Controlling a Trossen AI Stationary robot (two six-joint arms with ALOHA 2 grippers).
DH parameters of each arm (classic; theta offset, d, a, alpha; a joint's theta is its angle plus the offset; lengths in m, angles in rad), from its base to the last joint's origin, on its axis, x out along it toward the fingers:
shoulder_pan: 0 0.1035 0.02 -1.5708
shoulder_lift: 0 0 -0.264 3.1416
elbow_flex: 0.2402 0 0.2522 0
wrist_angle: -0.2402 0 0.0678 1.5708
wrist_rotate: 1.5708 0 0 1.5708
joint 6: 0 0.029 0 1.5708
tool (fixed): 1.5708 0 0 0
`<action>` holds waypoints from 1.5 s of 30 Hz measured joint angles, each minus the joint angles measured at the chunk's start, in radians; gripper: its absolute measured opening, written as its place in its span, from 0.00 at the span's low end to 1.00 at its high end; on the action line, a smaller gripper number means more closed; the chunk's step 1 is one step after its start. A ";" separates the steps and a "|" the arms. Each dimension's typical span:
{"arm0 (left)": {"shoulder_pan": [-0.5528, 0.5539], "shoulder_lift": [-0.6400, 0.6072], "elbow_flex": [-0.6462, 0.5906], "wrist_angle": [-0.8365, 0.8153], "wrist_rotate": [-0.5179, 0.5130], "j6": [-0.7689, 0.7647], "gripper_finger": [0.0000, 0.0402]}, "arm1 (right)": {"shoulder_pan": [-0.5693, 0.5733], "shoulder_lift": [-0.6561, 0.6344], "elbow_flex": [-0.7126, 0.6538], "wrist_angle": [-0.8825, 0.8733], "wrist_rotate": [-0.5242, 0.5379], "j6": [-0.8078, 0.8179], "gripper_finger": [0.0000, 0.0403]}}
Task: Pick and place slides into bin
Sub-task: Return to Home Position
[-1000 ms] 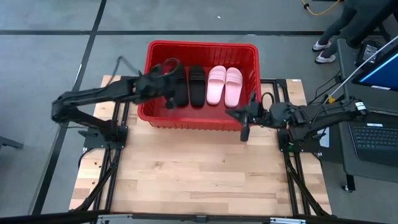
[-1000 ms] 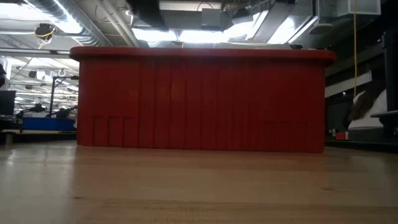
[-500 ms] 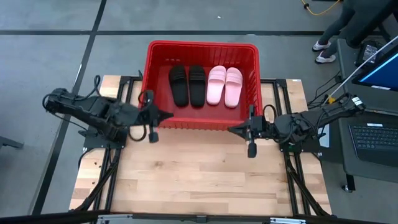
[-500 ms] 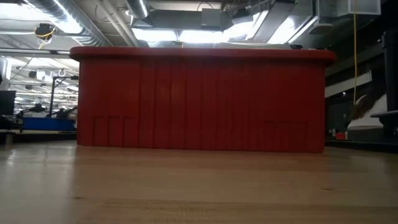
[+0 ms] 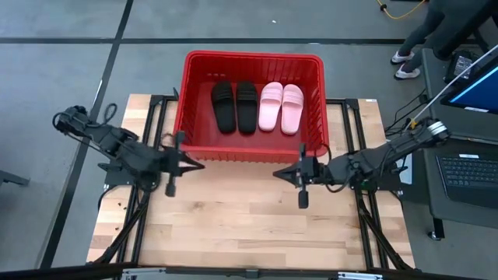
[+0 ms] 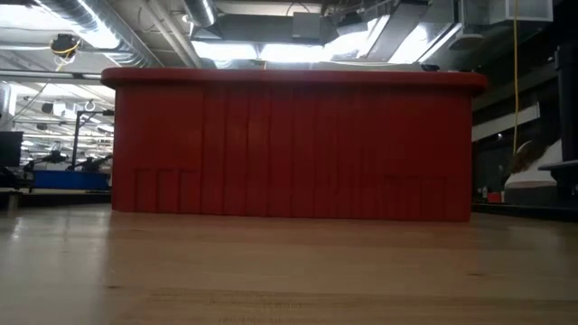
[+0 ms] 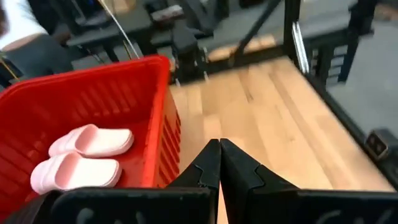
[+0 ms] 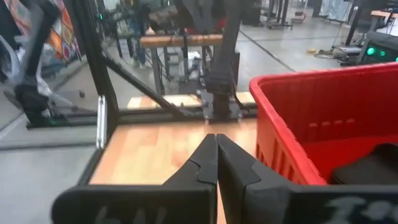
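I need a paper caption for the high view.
Black slides and pink slides in the red bin; left gripper and right gripper shut, outside it.

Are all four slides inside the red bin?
Yes, in: the black pair and pink pair lie side by side inside the bin.

Two black slides [image 5: 224, 107], two pink slides [image 5: 292, 108], one red bin [image 5: 253, 56], one wooden table [image 5: 249, 225], two dark robot arms [image 5: 117, 144], one person [image 5: 436, 29], one laptop [image 5: 471, 171].

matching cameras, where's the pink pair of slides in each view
high view: pink pair in the red bin, right of the black pair.
low view: hidden behind bin wall.
left wrist view: pair in the bin.
right wrist view: not in it.
shared landmark: the red bin.
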 joint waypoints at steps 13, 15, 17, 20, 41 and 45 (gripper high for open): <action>0.007 -0.591 -0.559 0.525 0.033 0.084 0.00 | 0.000 0.073 0.000 0.141 0.000 0.028 0.01; 0.007 -0.638 -0.639 0.592 0.079 0.084 0.00 | 0.000 0.073 0.000 0.143 0.000 0.030 0.01; 0.007 -0.665 -0.714 0.676 0.102 0.081 0.00 | 0.000 0.073 0.000 0.149 0.000 0.029 0.01; 0.007 -0.684 -0.819 0.762 0.102 0.080 0.01 | 0.000 0.073 0.000 0.168 0.000 0.026 0.01; 0.007 -0.708 -1.079 1.014 0.052 0.118 0.01 | 0.000 0.072 0.000 0.183 0.000 0.056 0.01; 0.008 -0.709 -1.105 1.075 0.005 0.128 0.00 | 0.000 0.072 0.000 0.188 -0.001 0.059 0.01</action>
